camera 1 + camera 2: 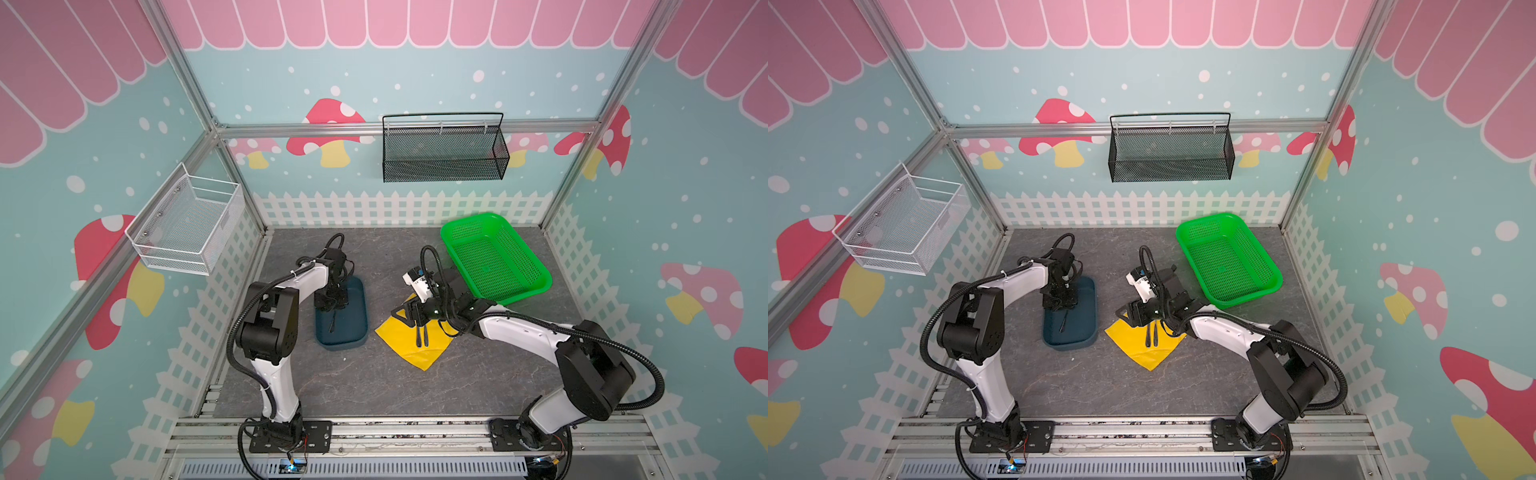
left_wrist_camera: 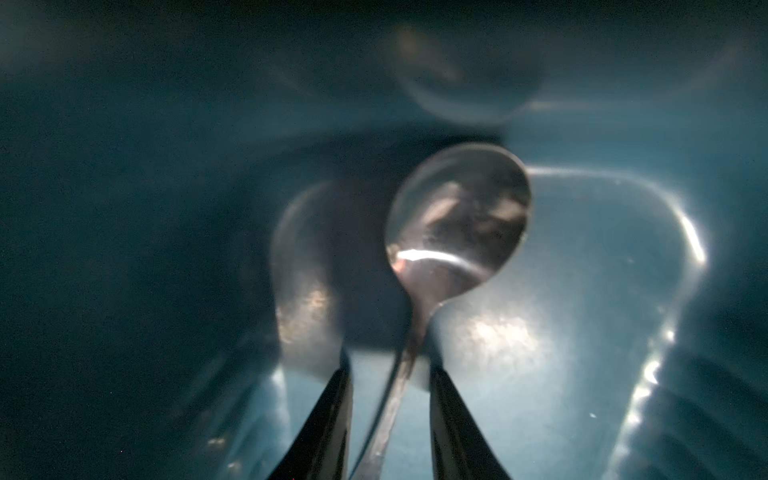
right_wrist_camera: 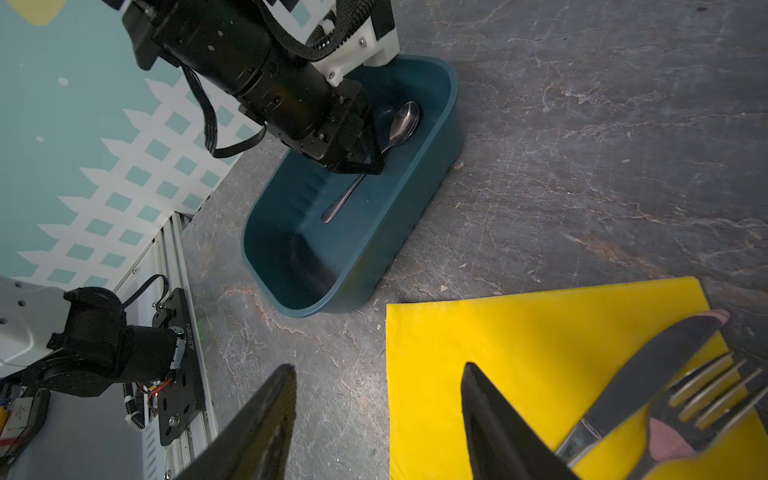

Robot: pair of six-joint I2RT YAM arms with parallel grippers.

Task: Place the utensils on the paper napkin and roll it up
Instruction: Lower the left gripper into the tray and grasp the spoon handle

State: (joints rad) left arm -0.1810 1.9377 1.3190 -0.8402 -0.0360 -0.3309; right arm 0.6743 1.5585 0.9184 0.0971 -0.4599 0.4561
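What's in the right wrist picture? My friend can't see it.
A knife and fork lie side by side on a yellow napkin. Beyond, the left tool reaches into a blue tray over a spoon. The right tool stands open.

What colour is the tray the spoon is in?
The tray is dark blue, clearest from the right wrist.

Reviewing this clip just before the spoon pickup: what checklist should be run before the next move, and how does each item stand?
1. The spoon has its handle inside the left gripper: ok.
2. Left jaws clamped on the handle: not ok, gaps show on both sides.
3. The spoon lies alone in the tray: ok.
4. The knife and fork lie on the napkin: ok.
5. Bare napkin beside the knife for the spoon: ok.
6. The right gripper is open and empty: ok.
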